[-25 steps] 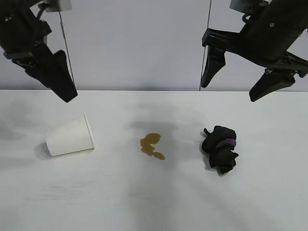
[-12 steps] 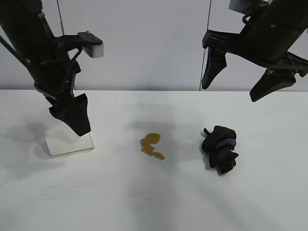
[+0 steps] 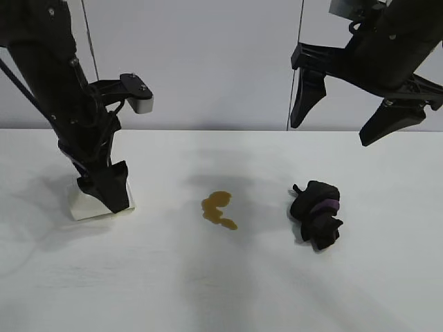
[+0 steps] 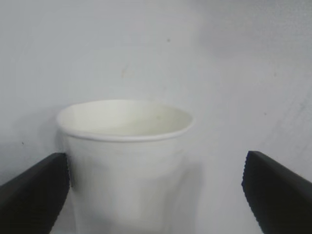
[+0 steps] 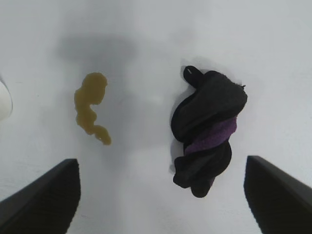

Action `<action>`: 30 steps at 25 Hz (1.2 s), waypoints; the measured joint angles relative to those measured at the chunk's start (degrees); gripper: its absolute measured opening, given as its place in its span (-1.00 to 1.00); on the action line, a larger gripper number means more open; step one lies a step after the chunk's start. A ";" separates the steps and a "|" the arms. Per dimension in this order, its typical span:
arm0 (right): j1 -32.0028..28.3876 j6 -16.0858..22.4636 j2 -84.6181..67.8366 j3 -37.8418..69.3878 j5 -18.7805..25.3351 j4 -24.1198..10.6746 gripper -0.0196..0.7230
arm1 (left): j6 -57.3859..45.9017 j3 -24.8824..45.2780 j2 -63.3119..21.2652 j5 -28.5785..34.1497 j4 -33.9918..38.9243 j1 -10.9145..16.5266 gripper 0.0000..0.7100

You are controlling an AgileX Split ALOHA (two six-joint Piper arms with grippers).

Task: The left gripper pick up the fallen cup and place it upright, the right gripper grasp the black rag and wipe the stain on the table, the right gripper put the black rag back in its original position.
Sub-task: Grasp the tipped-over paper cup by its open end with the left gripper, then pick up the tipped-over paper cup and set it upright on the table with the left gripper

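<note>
The white paper cup (image 3: pixel 86 205) lies on its side at the left of the table (image 3: pixel 221 290). My left gripper (image 3: pixel 107 192) is down at the cup and hides most of it. In the left wrist view the cup (image 4: pixel 126 161) sits between the open fingers of the left gripper (image 4: pixel 156 195), one finger close against its side, the other apart. The amber stain (image 3: pixel 218 209) is at mid-table and the black rag (image 3: pixel 317 213) with a purple streak lies to its right. My right gripper (image 3: pixel 332 128) hangs open high above the rag (image 5: pixel 207 129), with the stain (image 5: pixel 91 107) alongside.
The table is a wide white surface with a grey wall behind it. Nothing else stands on it. The cup's edge shows in the right wrist view (image 5: pixel 4 100).
My left arm has come down from the upper left onto the fallen cup, fingers now straddling it. The right arm, rag and stain have not moved.
</note>
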 joint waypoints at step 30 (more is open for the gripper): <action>0.00 -0.20 0.00 0.00 -0.72 -0.10 0.76 | 68.36 18.03 -13.49 5.13 -77.47 17.85 0.21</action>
